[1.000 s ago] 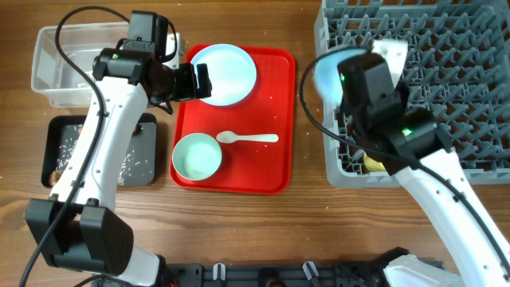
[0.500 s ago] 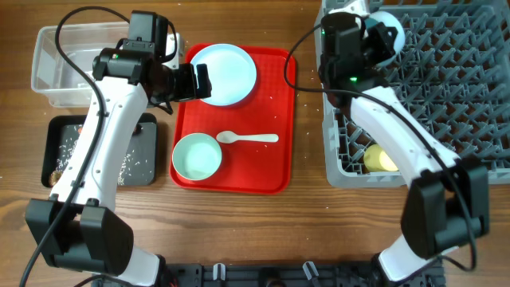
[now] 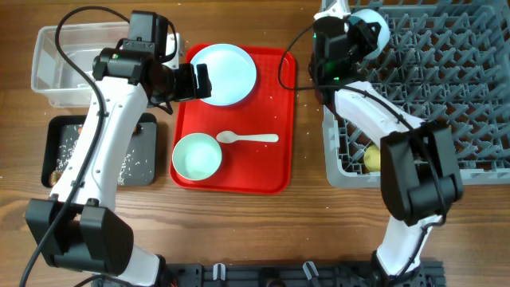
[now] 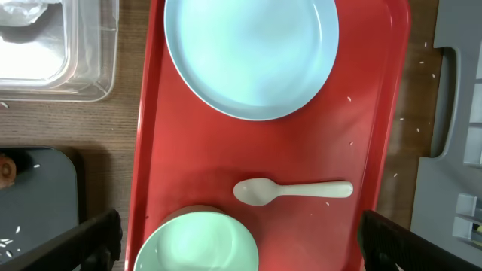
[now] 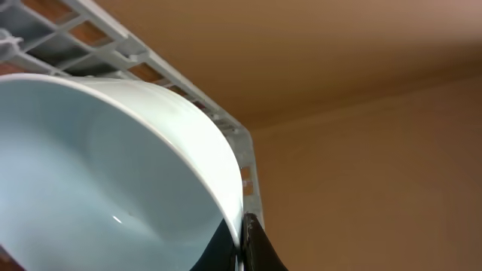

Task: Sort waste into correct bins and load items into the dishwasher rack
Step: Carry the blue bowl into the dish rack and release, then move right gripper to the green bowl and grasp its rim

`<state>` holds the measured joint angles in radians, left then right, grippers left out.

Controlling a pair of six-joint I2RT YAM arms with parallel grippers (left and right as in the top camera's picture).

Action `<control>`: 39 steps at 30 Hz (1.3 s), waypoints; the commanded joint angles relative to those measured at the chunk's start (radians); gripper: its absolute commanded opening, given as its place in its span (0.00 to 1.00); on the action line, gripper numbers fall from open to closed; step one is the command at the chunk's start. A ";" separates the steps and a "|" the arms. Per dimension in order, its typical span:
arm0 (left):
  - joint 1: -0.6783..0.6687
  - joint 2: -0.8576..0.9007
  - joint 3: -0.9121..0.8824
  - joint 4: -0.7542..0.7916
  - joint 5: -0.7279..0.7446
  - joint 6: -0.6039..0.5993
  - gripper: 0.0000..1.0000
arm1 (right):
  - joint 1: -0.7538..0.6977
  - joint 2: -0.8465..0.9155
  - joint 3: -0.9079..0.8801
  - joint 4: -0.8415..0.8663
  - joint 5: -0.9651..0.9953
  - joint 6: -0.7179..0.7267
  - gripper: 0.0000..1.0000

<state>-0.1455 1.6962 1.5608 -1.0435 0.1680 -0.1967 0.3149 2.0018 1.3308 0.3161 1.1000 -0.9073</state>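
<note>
No legible text — none anywhere

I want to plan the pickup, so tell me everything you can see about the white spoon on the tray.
The white spoon looks like smooth one-piece plastic, with an oval bowl and a straight, slim handle. It lies flat on the red tray, seemingly hollow side up, in the gap between the pale blue plate and the pale green bowl, touching neither. Its bowl end points to the robot's left and its handle toward the dishwasher rack. No fingers hold it.
</note>
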 commanded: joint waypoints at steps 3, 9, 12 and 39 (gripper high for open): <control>-0.001 0.004 0.010 0.002 -0.005 0.002 1.00 | 0.000 0.037 0.008 0.011 -0.008 0.003 0.04; -0.001 0.004 0.010 0.002 -0.006 0.002 1.00 | 0.028 0.037 0.004 -0.047 -0.008 0.046 0.19; -0.001 0.004 0.010 0.002 -0.005 0.002 1.00 | 0.070 0.037 0.004 -0.060 -0.008 0.047 0.41; -0.001 0.004 0.010 0.002 -0.006 0.002 1.00 | 0.173 -0.387 0.004 -0.814 -1.342 1.030 1.00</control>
<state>-0.1455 1.6962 1.5608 -1.0431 0.1680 -0.1967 0.4820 1.6524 1.3354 -0.5102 0.2604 -0.1638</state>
